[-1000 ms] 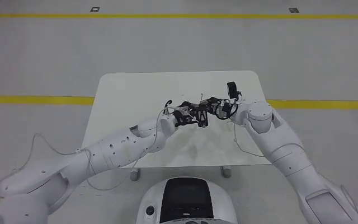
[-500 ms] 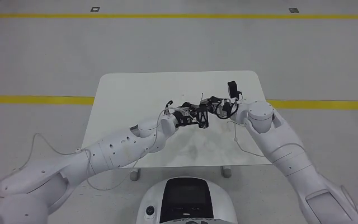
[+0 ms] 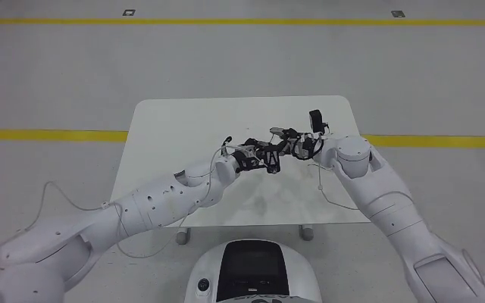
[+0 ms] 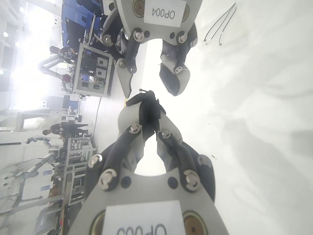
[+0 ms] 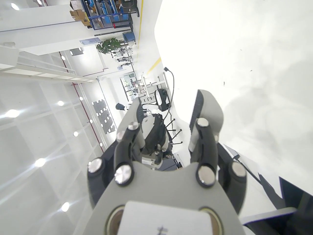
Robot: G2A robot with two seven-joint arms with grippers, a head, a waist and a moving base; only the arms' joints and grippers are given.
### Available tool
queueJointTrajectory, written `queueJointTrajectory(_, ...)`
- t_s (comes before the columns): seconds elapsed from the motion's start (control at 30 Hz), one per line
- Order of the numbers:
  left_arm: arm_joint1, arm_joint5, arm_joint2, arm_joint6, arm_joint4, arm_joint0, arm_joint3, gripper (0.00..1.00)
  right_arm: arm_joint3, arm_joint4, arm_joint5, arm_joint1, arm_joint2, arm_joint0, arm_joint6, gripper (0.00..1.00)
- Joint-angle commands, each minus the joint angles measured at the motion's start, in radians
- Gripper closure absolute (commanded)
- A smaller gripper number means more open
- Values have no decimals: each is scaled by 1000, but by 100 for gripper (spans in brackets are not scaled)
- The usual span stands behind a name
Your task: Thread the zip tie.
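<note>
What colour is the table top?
White. The table shows best in the top view.

- Left arm point(image 3: 151, 204) comes in from the robot's left, stretched forward; right arm point(image 3: 379, 193) from its right, bent at the elbow.
- Left gripper point(image 4: 144, 98): fingers pinched together at the tips.
- Right gripper point(image 5: 171, 103): fingers spread apart.
- Grippers face each other tip to tip, left tips at the mouth of the right's gap.

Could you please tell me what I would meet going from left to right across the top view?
Left edge of the table → left end effector → right end effector → right edge of the table.
</note>
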Motion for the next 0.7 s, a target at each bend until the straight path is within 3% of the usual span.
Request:
queueJointTrajectory(0.0,4,17,0,20,0,9,2,100,4,-6,0,2,4,-2,-1,0)
queueJointTrajectory(0.1,13,44,-6,70,0,28,3,100,13,-23,0,7,14,-8,-9,0)
queueJointTrajectory(0.2,23,54,-46,111,-17,43,-4,100,23,-39,0,13,25,-13,7,0)
queueJointTrajectory(0.47,22,53,-51,113,-25,51,-2,100,23,-39,0,13,25,-13,7,0)
queueJointTrajectory(0.53,21,22,-78,124,-103,62,11,100,23,-39,0,13,25,-13,7,0)
queueJointTrajectory(0.67,20,-70,-150,88,-286,65,48,100,23,-39,0,13,25,-13,7,0)
